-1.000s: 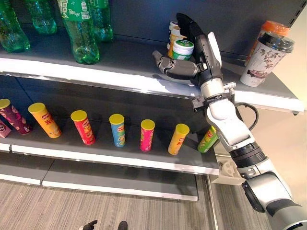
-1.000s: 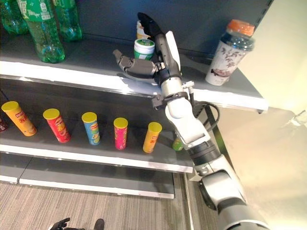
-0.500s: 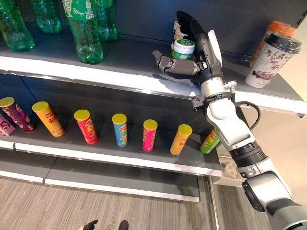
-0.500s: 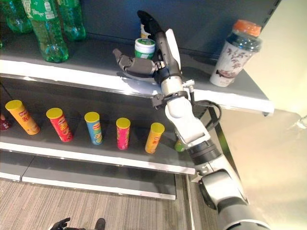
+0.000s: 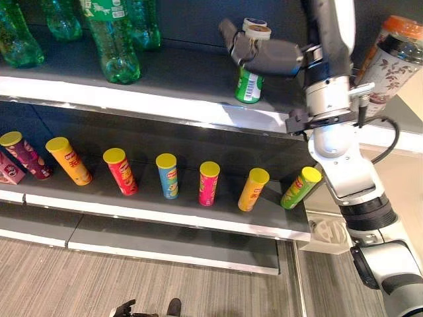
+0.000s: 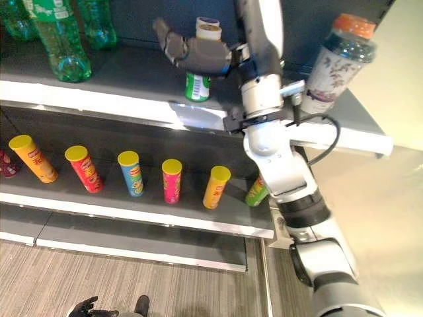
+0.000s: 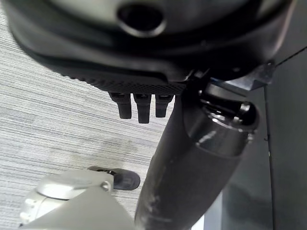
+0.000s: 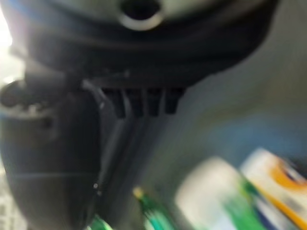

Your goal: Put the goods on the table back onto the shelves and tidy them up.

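In the left eye view your right hand (image 5: 277,56) sits up near the top centre, thumb sticking out to the left above the upper shelf (image 5: 165,79). The fingers run off the top edge, so you can't tell if they're spread or curled. Right under the thumb a small green canister (image 5: 248,86) stands upright on that shelf, and a cream-lidded cup (image 5: 255,28) pokes up just behind the thumb. Green bottles (image 5: 112,39) fill the upper left, and a floral tumbler with a black lid (image 5: 396,53) leans at the upper right. Below, a row of chip tubes (image 5: 166,175) lines the lower shelf (image 5: 172,218).

The right eye view gives you the same stuff, and the green canister (image 6: 197,86) is still partly hidden by the thumb there.

Left wrist view: your left hand (image 7: 139,103) hangs with short fingertips relaxed and the thumb alongside, holding nothing, grey striped floor (image 7: 53,129) past it.

Right wrist view is a blur; past the hand (image 8: 139,103) you just get smeared green-and-white and orange shapes at the lower right.
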### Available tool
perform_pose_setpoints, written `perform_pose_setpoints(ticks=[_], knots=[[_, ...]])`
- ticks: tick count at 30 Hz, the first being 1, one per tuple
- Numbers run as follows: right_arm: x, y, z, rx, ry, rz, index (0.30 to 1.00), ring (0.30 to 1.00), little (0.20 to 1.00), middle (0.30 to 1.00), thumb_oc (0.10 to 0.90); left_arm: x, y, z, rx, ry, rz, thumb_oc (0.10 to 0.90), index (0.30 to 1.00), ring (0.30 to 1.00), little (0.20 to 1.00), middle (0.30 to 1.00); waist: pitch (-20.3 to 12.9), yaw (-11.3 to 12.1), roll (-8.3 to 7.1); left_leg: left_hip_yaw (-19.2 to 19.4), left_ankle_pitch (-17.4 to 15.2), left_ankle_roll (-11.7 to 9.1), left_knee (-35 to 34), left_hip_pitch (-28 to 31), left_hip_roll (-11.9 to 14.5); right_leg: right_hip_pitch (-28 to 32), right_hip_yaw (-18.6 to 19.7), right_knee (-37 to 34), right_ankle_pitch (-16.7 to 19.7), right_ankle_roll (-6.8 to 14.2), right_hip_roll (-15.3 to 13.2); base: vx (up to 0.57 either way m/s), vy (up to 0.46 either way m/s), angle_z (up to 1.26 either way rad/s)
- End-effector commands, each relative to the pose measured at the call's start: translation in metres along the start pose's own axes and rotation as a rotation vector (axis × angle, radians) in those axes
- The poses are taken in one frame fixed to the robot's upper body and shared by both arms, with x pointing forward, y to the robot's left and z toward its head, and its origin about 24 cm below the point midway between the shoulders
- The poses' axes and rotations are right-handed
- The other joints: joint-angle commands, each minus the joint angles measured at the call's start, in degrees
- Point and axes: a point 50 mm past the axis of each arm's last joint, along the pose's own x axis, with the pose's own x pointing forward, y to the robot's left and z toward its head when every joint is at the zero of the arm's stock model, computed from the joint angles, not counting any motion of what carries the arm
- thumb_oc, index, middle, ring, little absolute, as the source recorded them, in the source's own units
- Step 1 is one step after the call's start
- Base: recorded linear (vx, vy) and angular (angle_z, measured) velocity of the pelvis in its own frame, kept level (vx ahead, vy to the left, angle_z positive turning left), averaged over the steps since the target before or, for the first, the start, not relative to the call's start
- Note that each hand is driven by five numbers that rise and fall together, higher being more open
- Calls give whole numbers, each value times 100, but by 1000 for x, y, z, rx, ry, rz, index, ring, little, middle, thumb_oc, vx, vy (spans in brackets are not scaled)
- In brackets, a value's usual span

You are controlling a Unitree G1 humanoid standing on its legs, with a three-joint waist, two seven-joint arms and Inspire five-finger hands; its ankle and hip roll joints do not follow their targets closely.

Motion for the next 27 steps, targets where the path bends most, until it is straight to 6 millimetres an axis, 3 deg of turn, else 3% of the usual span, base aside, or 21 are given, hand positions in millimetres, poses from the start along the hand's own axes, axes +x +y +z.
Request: perform_pose_setpoints(ticks=[1, 4, 10, 13, 15, 16, 17, 20, 27], knots=[[20, -22, 34, 73, -191, -100, 900, 900, 900, 900, 800, 5, 13, 24, 48, -75, 54, 800, 900, 900, 900, 900, -321, 151, -67, 364, -1055, 158, 51, 559, -188, -510, 35, 292, 165, 299, -252, -12, -20, -13], [11, -19, 41, 161, -221, -20, 900, 900, 900, 900, 800, 4, 9, 27, 60, -96, 12, 800, 900, 900, 900, 900, -386, 65, 11, 441, -1066, 131, 50, 610, -133, -486, 102, 274, 128, 275, -197, -38, -44, -15], [-9, -6, 36, 303, -188, 183, 900, 900, 900, 900, 800, 4, 3, 34, 63, -126, -28, 800, 900, 900, 900, 900, -459, -104, 104, 559, -1066, 80, 52, 684, -67, -441, 197, 262, 74, 246, -135, -25, -29, -8], [-43, 3, 26, 589, -90, 415, 900, 900, 900, 900, 800, 3, -4, 43, 67, -171, -83, 800, 900, 900, 900, 900, -479, -279, 160, 658, -1056, 29, 50, 742, -13, -445, 261, 298, 26, 229, -76, -2, -25, -15], [-62, 7, 26, 663, -50, 555, 900, 900, 900, 900, 800, 3, -7, 49, 71, -197, -110, 800, 900, 900, 900, 900, -477, -364, 192, 710, -1055, -3, 44, 776, 18, -451, 296, 312, 6, 233, -52, 6, -9, -2], [-62, 7, 26, 663, -50, 555, 900, 900, 900, 900, 800, 3, -7, 49, 72, -197, -111, 800, 900, 900, 900, 900, -477, -359, 196, 712, -1056, -4, 43, 778, 20, -450, 298, 314, 5, 232, -49, 8, -22, -5], [-76, -1, 28, 666, -26, 624, 900, 900, 900, 900, 800, 2, -7, 49, 80, -210, -126, 800, 900, 900, 900, 900, -467, -445, 235, 746, -1049, -26, 39, 799, 45, -452, 305, 317, -14, 235, -33, 6, -15, -13], [-91, -11, 21, 687, 50, 657, 900, 900, 900, 900, 800, 2, -12, 48, 121, -212, -162, 800, 900, 900, 900, 900, -490, -569, 292, 821, -1046, -63, 19, 830, 79, -446, 332, 284, -4, 244, -15, 27, -21, -17], [-102, -33, 20, 668, 92, 630, 900, 900, 900, 900, 800, -1, -24, 42, 166, -209, -222, 800, 900, 900, 900, 900, -532, -807, 421, 958, -1037, -92, 16, 796, 127, -538, 446, 242, 14, 247, 17, 12, -9, -14]])
